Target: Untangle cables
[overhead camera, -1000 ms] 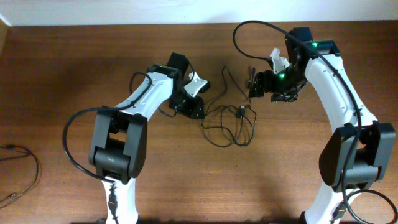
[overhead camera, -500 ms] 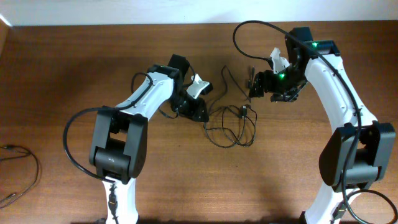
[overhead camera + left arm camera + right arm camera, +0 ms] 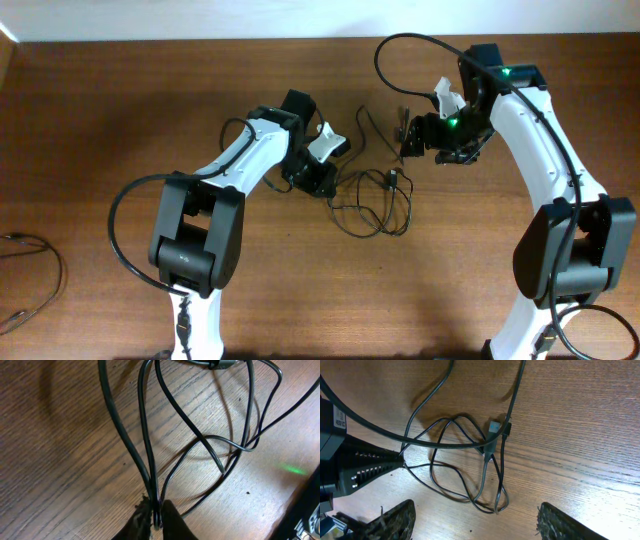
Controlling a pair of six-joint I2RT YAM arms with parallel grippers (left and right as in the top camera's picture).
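Cables (image 3: 372, 205), judged light and limp, are clenched in the left hand (image 3: 156, 516); the right hand (image 3: 475, 517) is spread empty. Plug ends (image 3: 493, 426) are probably best gripped.

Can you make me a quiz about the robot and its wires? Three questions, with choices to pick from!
1. Where is the tangle of cables?
A. Inside a box
B. On the table, between the two arms
C. Draped over the top of the right arm

2. What colour are the cables?
A. Black
B. Red
C. Yellow

3. What is the left gripper doing?
A. Wide open and empty
B. Shut on the cables
C. Holding a cup

Answers:
1 B: the overhead view shows the loops lying on the wood between the arms.
2 A: every cord looks black in all three views.
3 B: the left wrist view shows its fingers pinched together with cords between them, while the right gripper is the one spread open.
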